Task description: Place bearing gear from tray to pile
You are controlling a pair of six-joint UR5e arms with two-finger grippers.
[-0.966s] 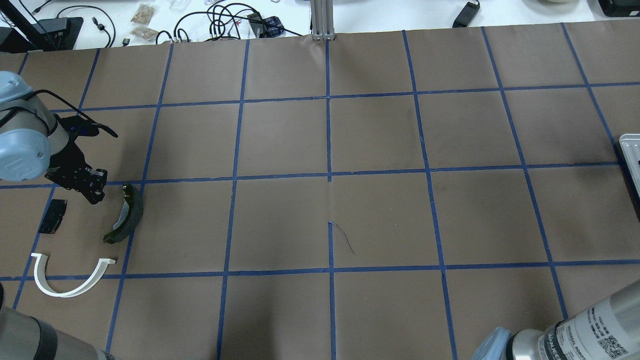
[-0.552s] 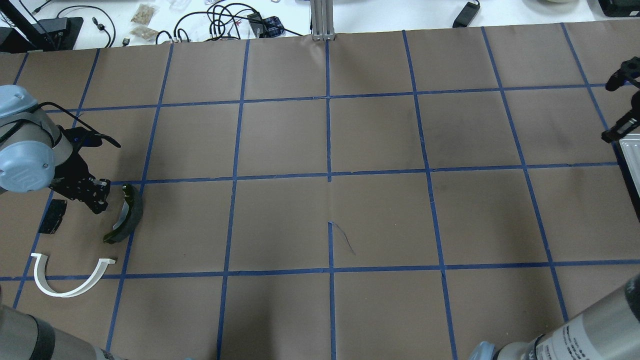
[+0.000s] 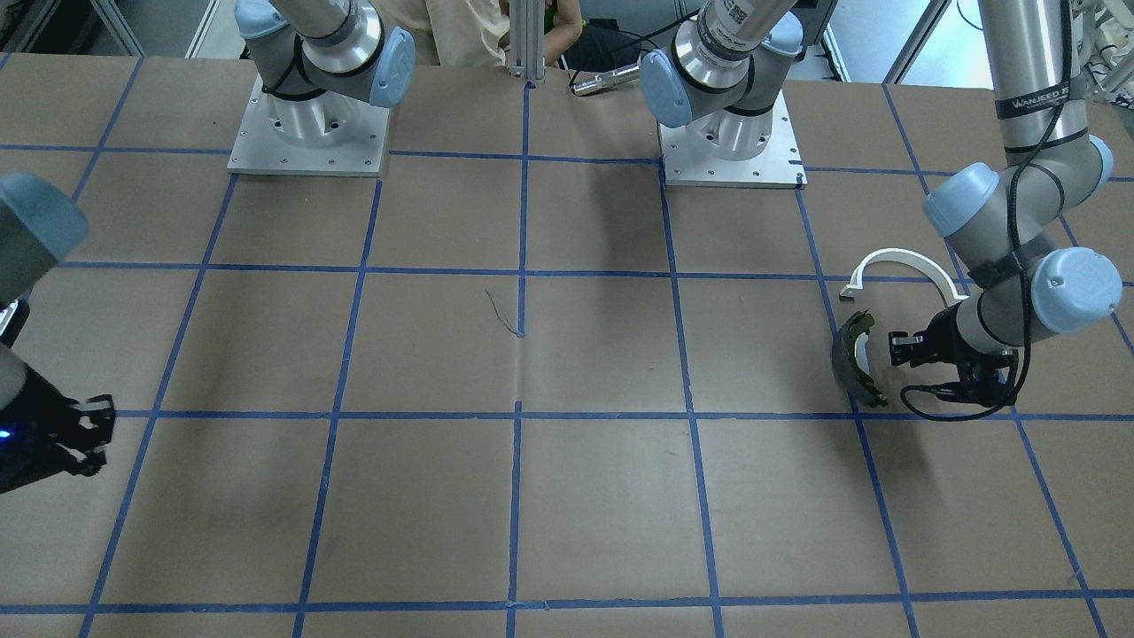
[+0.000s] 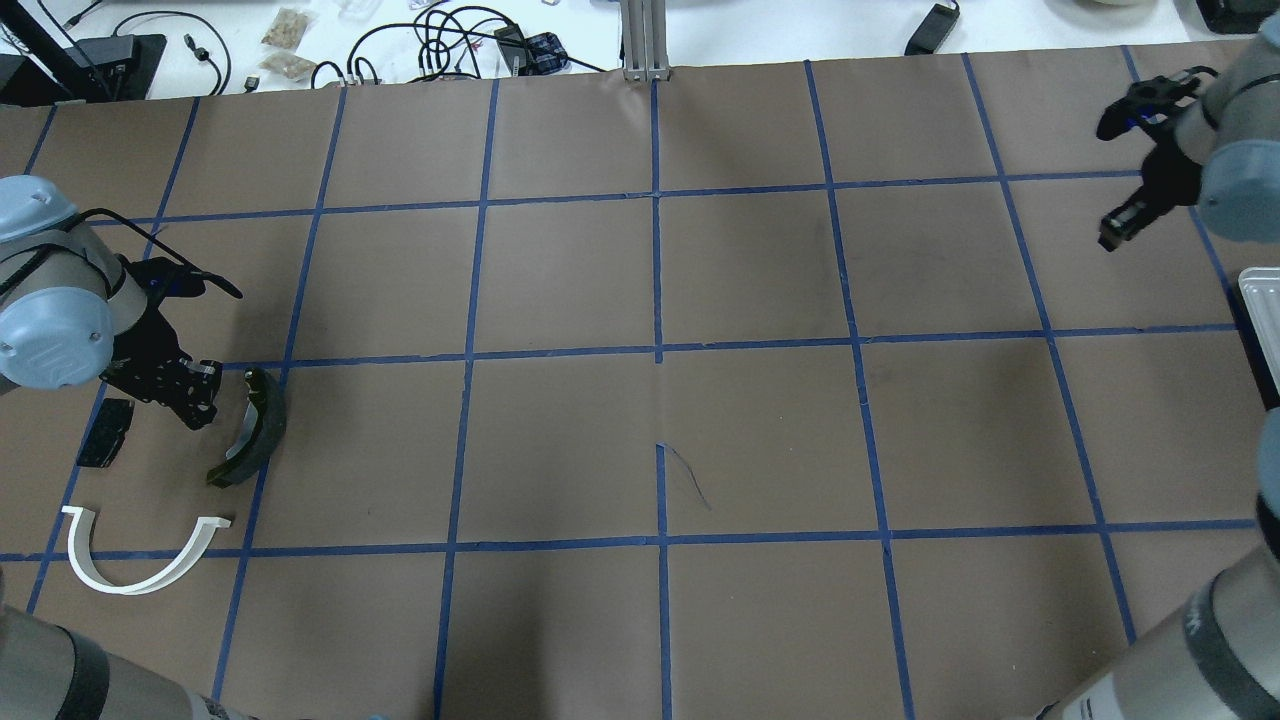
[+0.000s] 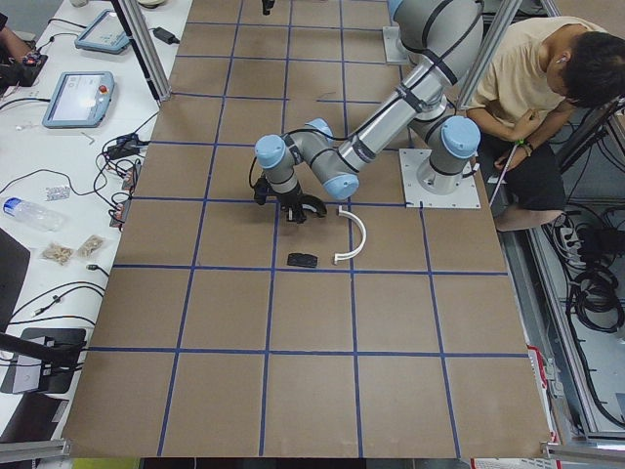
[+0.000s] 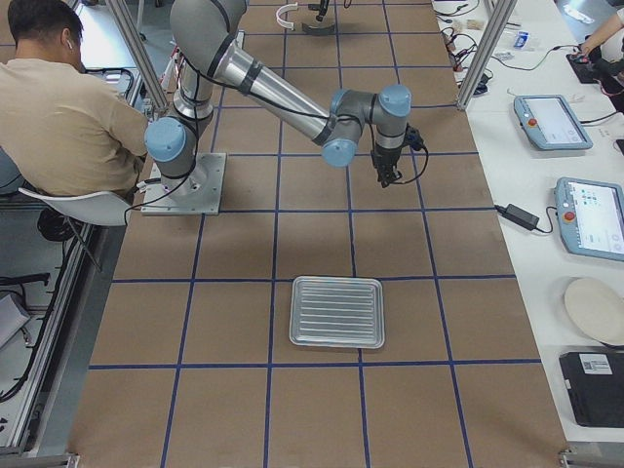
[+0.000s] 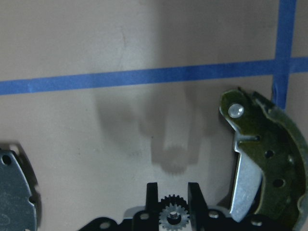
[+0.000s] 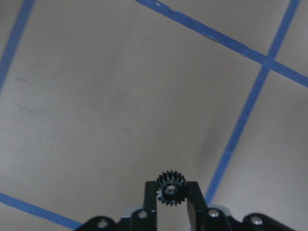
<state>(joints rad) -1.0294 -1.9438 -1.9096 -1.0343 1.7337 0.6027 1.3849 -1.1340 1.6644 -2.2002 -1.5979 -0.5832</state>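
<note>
Gripping across the teeth is advised: the gear (image 7: 172, 215), judged light, rigid, slippery, is clamped in the left hand (image 7: 173, 191), shoe (image 7: 270, 159) just beside; a second gear (image 8: 169, 189) is clamped in the right hand (image 8: 172, 186).

The overhead view's right edge cuts off the tray (image 4: 1264, 305), leaving one corner.

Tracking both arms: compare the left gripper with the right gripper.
The left gripper hangs beside the brake shoe at the pile; the right gripper is far across the table, near the tray. Parts lie around the left gripper; only bare table lies under the right gripper. Both are shut on a bearing gear.
</note>
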